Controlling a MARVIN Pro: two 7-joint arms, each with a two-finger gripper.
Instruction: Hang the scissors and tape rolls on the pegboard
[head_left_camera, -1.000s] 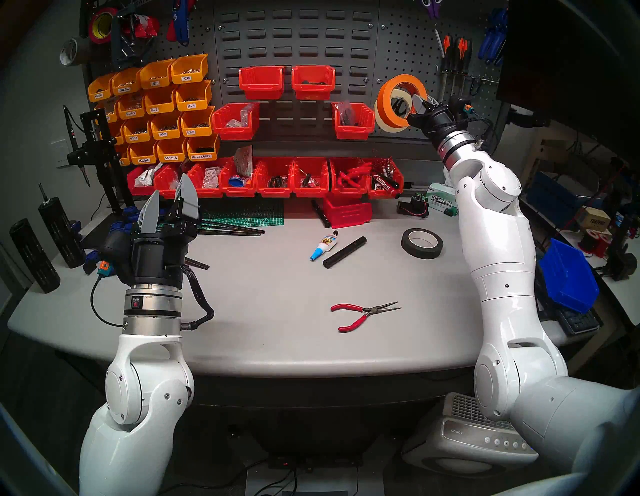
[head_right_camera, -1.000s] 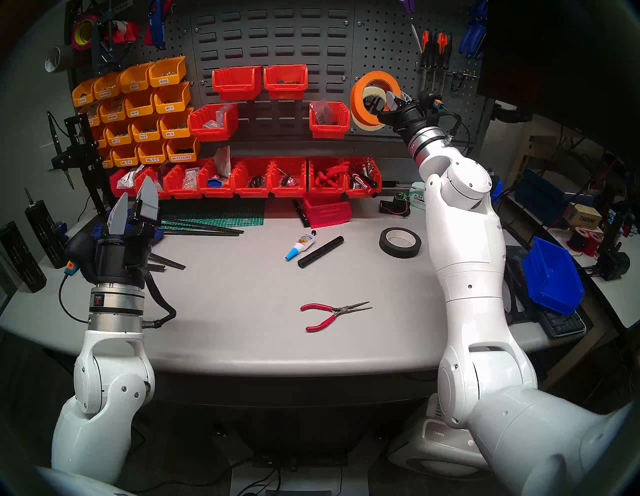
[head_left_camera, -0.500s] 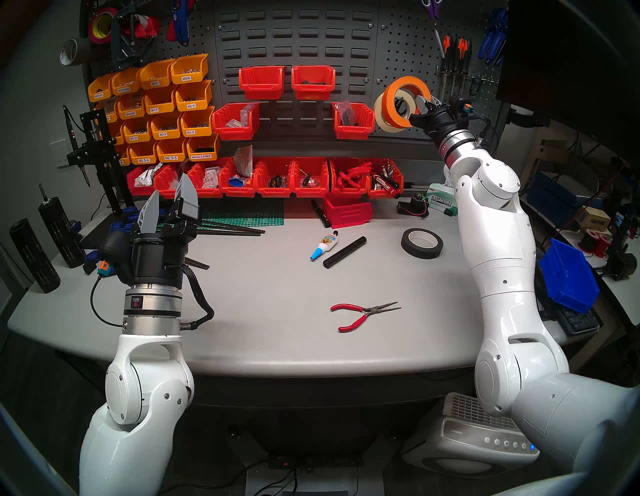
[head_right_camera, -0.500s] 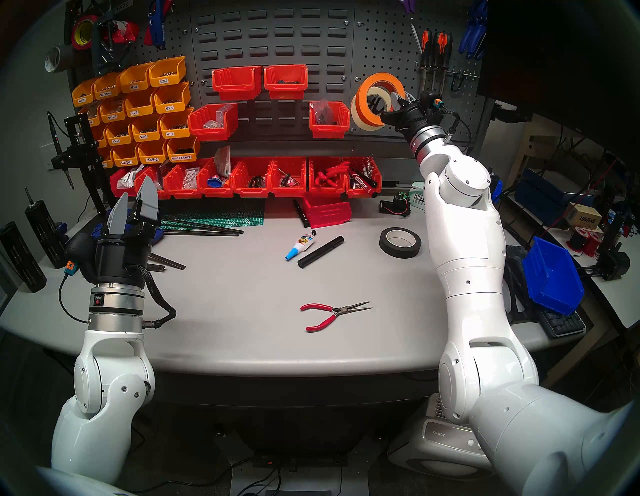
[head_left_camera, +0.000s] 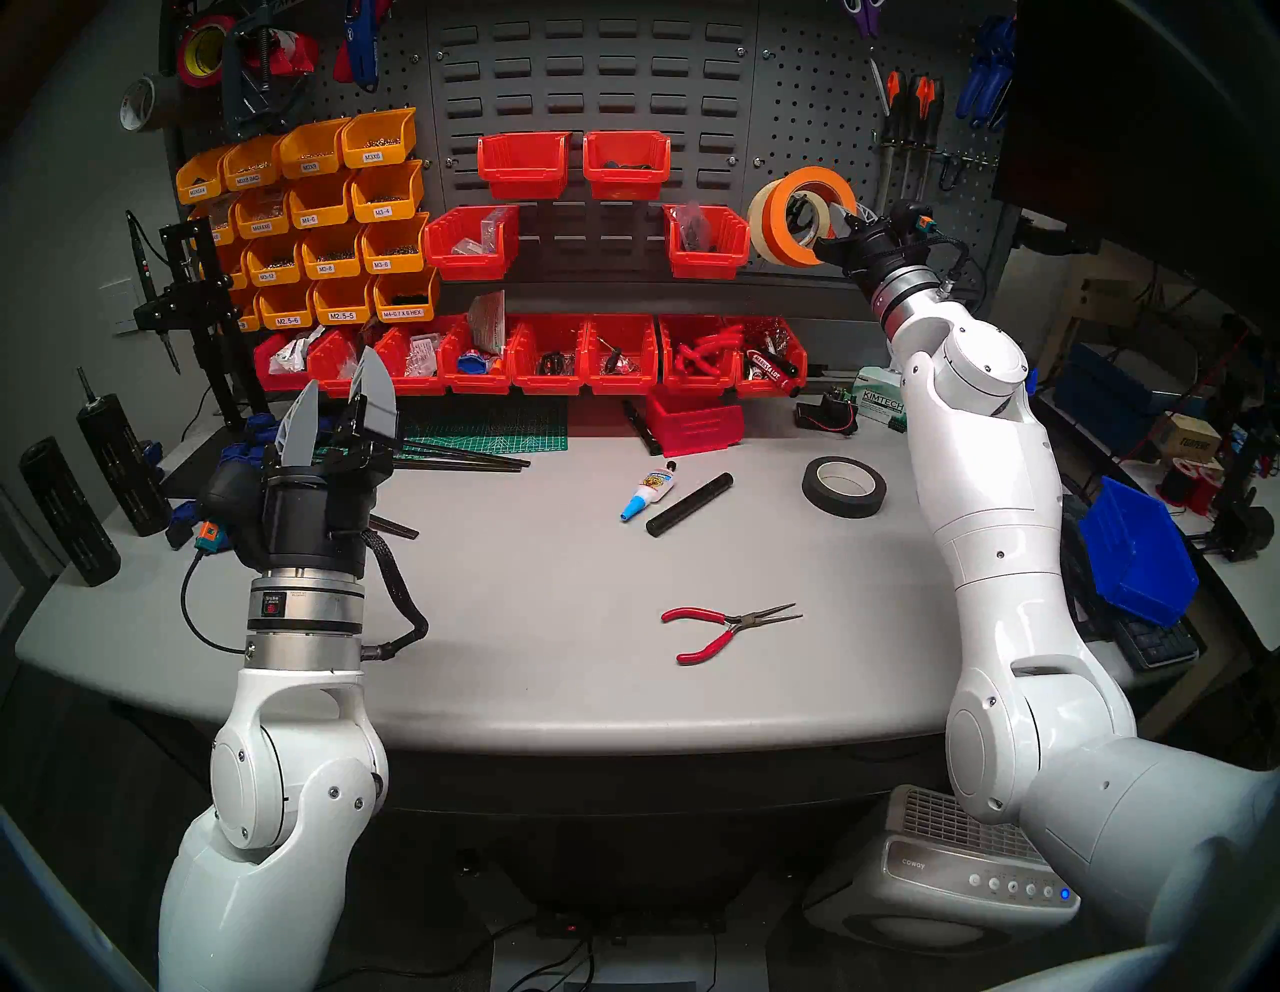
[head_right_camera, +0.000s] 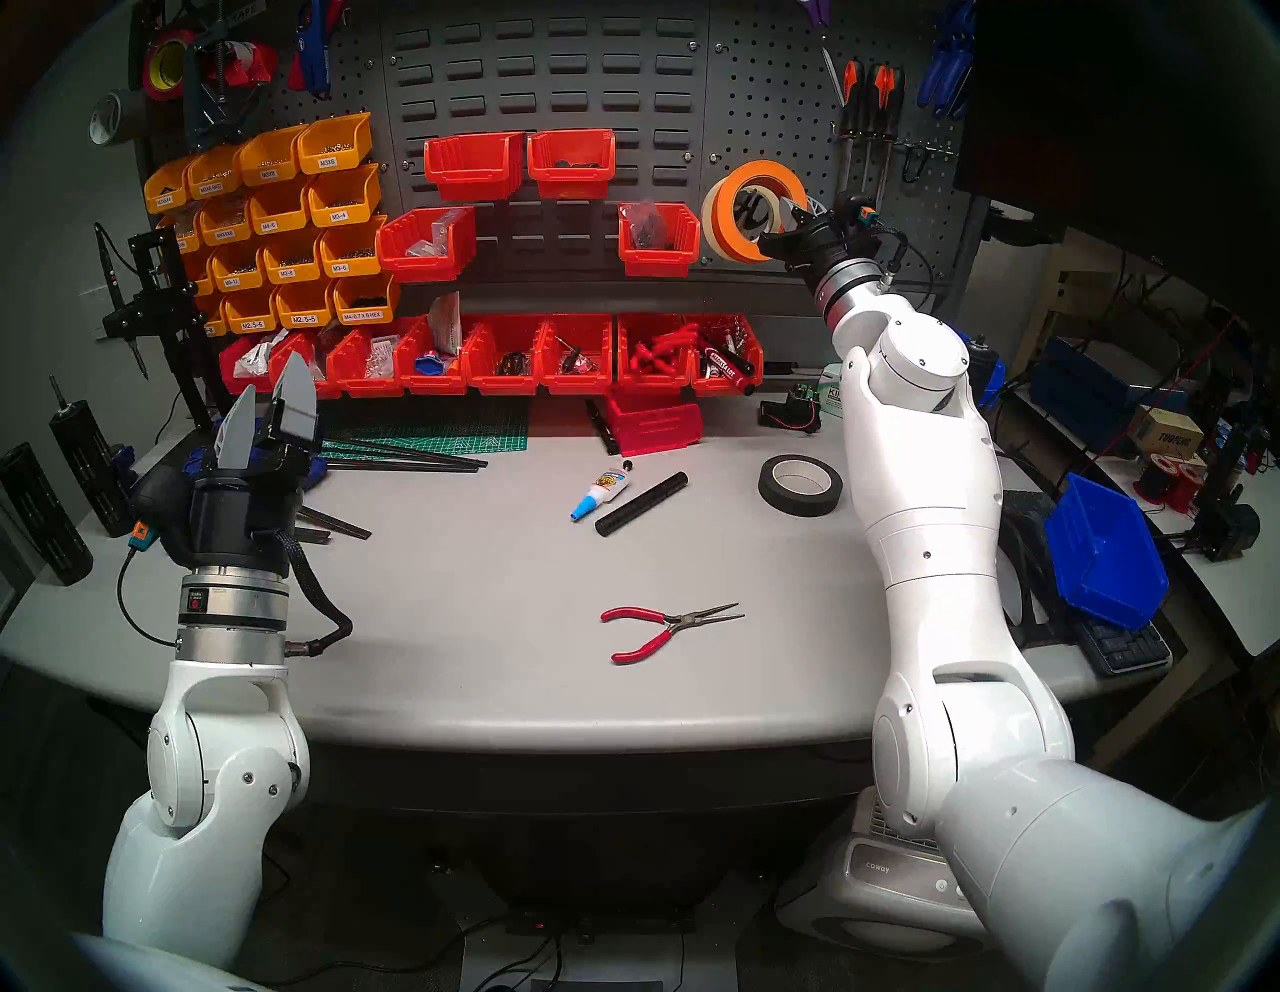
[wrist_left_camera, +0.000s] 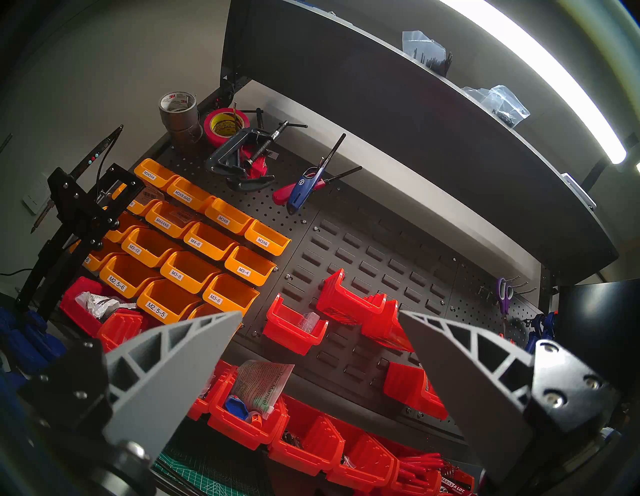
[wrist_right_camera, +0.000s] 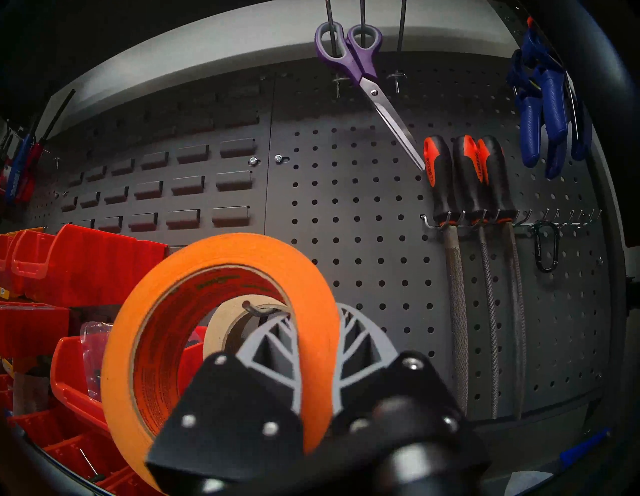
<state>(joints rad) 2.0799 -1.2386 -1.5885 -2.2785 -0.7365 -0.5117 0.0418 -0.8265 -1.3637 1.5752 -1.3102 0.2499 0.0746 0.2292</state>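
Orange roll (wrist_right_camera: 221, 263) lower, hook (wrist_right_camera: 254, 310) half-hidden

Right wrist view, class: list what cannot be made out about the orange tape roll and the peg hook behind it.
- Whether the bright orange tape roll is already over the metal hook: its rim and the grey jaws cover the hook's base.
- How the thin cream masking tape ring hangs: mostly hidden by the orange roll.
- The small black-handled scissors: in the head view, too small and framed by the rolls.
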